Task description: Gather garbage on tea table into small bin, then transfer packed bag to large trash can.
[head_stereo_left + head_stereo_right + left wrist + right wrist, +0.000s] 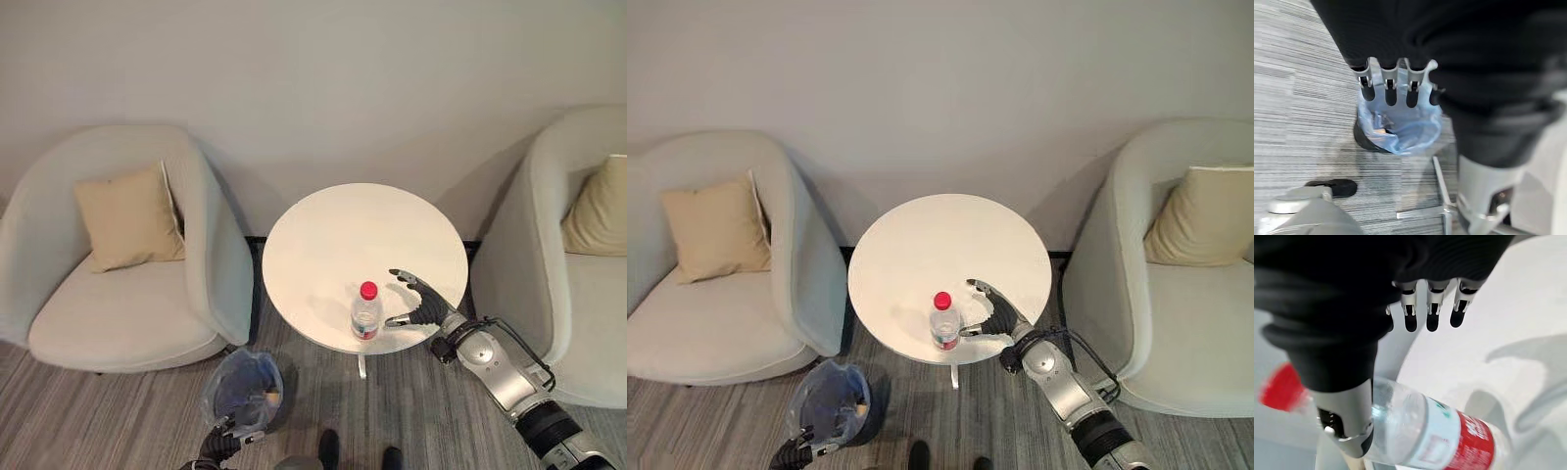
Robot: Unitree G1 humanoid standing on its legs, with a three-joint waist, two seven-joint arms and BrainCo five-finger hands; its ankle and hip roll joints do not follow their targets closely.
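Two pale armchairs point(127, 284), each with a tan cushion point(127, 215), flank your round white tea table point(333, 235) against a plain wall, over grey striped flooring. Down by your left hand point(223, 446), the small bin point(245, 387) stands on the floor, lined with a blue bag point(1400, 127), with some scraps already inside. That hand hangs just above the bin's near rim with fingers relaxed and straight, holding nothing.

Your right hand point(421, 302) reaches over the table's near edge, fingers spread and thumb apart, open and empty. Just beside its thumb, on the side toward the bin, stands the water bottle point(365, 313): clear plastic, red cap, red-and-white label, upright, and looking nearly empty, so judge it light and easy to tip. In the right wrist view the thumb lies against or very near the bottle's side, though the fingers have not closed.

You appear to be in the gathering step, about to grasp the last item on the table. Next, slide the palm in and close round the bottle's body without knocking it over the edge.
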